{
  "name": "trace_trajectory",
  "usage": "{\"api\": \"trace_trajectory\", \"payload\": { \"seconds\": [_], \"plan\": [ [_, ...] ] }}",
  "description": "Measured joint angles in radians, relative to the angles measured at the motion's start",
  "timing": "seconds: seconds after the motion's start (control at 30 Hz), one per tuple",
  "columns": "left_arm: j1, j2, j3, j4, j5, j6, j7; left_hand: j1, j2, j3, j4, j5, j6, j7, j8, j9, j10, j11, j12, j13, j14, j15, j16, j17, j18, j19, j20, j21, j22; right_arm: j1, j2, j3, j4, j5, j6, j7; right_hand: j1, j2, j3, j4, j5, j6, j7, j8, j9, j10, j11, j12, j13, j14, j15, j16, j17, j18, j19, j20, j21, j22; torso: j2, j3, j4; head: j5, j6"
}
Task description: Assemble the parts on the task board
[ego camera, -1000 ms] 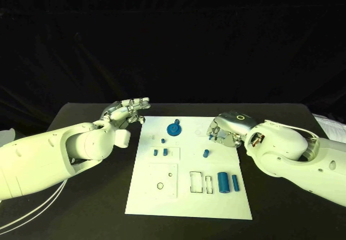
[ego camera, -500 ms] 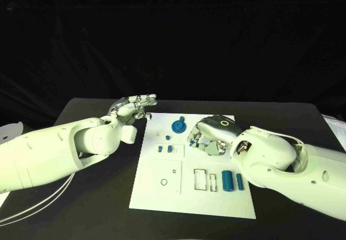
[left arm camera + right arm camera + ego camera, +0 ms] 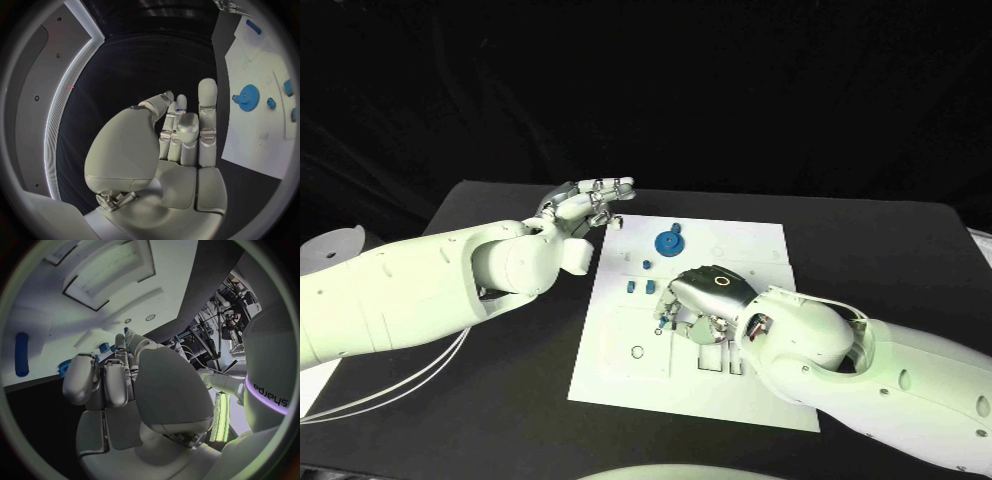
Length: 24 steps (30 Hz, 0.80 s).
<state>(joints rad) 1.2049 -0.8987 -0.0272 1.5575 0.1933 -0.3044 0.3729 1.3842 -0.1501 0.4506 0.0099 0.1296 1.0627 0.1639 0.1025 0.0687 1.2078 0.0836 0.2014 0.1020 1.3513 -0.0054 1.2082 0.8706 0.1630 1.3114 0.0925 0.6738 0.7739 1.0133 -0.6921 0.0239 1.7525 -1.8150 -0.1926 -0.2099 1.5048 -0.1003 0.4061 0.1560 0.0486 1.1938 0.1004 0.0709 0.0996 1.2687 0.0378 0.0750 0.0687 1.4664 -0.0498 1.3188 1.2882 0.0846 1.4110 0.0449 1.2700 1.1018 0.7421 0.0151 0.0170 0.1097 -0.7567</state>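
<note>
- Your right hand (image 3: 708,300) is hovering over the middle of the task board (image 3: 625,365), fingers curled downward. It is carrying a small blue peg between its fingertips.
- That hand is leaving the board's rectangular recesses mostly in view beside it, and you are aiming at the small round hole, which the head view is showing.
- The blue gear (image 3: 669,241) is standing at the board's far end, and the small blue pegs (image 3: 639,287) are lying between it and the hand. A low sweep is liable to knock them.
- Your left hand (image 3: 583,206) is hanging off the board's far left corner, fingers apart and holding nothing, clear for now.
</note>
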Motion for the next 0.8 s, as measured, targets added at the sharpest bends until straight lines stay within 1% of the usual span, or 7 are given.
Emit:
{"api": "trace_trajectory", "payload": {
  "seconds": [0.17,0.3,0.37,0.63,0.7,0.8],
  "plan": [
    [0.000,0.002,0.000,0.000,0.000,0.000,-0.001,0.000,0.000,0.000,0.000,0.000,0.000,0.000,0.000,0.000,0.000,0.000,0.000,0.000,0.000,0.000,0.000,0.000,0.000,0.000,0.000,0.000,0.000,-0.010,0.015,-0.001,-0.023,0.000,0.011,0.010,-0.005,0.003,0.000,0.000,0.000,0.002,0.002,-0.003,0.000,0.000,0.000,0.000,-0.001,0.000,0.000,0.000,0.000,0.000,0.000,0.000,0.000,0.000,0.000,0.0007,-0.0007,0.005,-0.003],
    [0.000,0.002,0.000,0.000,0.000,0.001,-0.001,0.000,0.000,0.000,0.000,0.000,0.000,0.000,0.000,0.000,-0.002,-0.002,0.000,0.000,0.000,0.000,0.000,-0.001,0.000,0.000,0.000,-0.004,0.000,-0.012,0.022,-0.001,-0.031,0.000,0.014,0.016,-0.008,0.006,0.003,-0.003,0.000,0.000,0.004,-0.004,0.000,0.000,0.000,0.000,-0.001,0.000,0.000,0.004,0.000,0.000,0.000,0.000,0.000,0.000,0.000,0.0012,-0.0013,0.007,-0.004],
    [0.000,0.002,0.000,0.000,0.000,0.001,-0.002,0.000,0.000,0.000,0.000,0.000,0.000,0.000,0.000,0.000,-0.004,-0.004,0.004,0.000,0.000,0.000,0.000,-0.003,0.000,0.000,0.000,-0.004,-0.001,-0.014,0.026,-0.001,-0.035,0.000,0.018,0.017,-0.008,0.006,0.003,-0.003,0.000,0.000,0.004,-0.002,0.000,0.000,0.000,0.000,-0.001,0.000,0.000,0.004,0.000,0.000,-0.004,0.004,0.000,0.000,0.000,0.0012,-0.0018,0.008,-0.005],
    [0.000,0.004,0.000,-0.001,0.000,0.003,-0.005,0.000,0.000,0.000,0.000,0.000,0.000,0.000,0.000,0.000,-0.004,-0.004,0.004,0.000,0.000,0.000,0.000,-0.003,0.000,0.000,0.000,-0.004,-0.001,-0.014,0.032,-0.001,-0.039,0.000,0.025,0.018,-0.008,0.005,0.003,-0.003,0.000,-0.002,0.005,0.000,0.001,0.000,0.000,0.000,-0.001,0.000,0.000,0.004,0.000,0.000,-0.004,0.004,0.000,0.000,0.000,0.0019,-0.0018,0.007,-0.007],
    [0.000,0.004,0.000,-0.001,-0.001,0.003,-0.005,0.000,0.000,0.000,0.000,0.000,0.000,0.000,0.000,0.000,-0.003,-0.004,0.004,0.000,0.000,0.000,0.000,-0.003,0.000,0.000,0.000,-0.004,-0.001,-0.014,0.033,-0.001,-0.039,-0.001,0.027,0.018,-0.008,0.005,0.003,-0.003,0.000,-0.002,0.005,0.000,0.001,0.000,0.000,0.000,-0.001,0.000,0.007,0.004,0.001,0.000,-0.001,0.006,0.000,0.000,0.000,0.0019,-0.0019,0.007,-0.007],
    [0.000,0.004,0.000,-0.001,-0.001,0.005,-0.006,0.000,0.000,0.000,0.000,0.000,0.000,0.000,0.000,0.000,-0.003,-0.004,0.004,0.000,0.000,0.000,0.000,-0.003,0.000,0.000,0.000,-0.004,-0.002,-0.015,0.034,-0.001,-0.040,-0.002,0.033,0.018,-0.008,0.005,0.003,-0.003,-0.001,-0.002,0.005,0.000,0.001,0.000,0.000,0.000,-0.002,0.000,0.007,0.004,0.001,0.000,0.000,0.007,0.000,0.000,0.000,0.0019,-0.0020,0.007,-0.007]
  ]
}}
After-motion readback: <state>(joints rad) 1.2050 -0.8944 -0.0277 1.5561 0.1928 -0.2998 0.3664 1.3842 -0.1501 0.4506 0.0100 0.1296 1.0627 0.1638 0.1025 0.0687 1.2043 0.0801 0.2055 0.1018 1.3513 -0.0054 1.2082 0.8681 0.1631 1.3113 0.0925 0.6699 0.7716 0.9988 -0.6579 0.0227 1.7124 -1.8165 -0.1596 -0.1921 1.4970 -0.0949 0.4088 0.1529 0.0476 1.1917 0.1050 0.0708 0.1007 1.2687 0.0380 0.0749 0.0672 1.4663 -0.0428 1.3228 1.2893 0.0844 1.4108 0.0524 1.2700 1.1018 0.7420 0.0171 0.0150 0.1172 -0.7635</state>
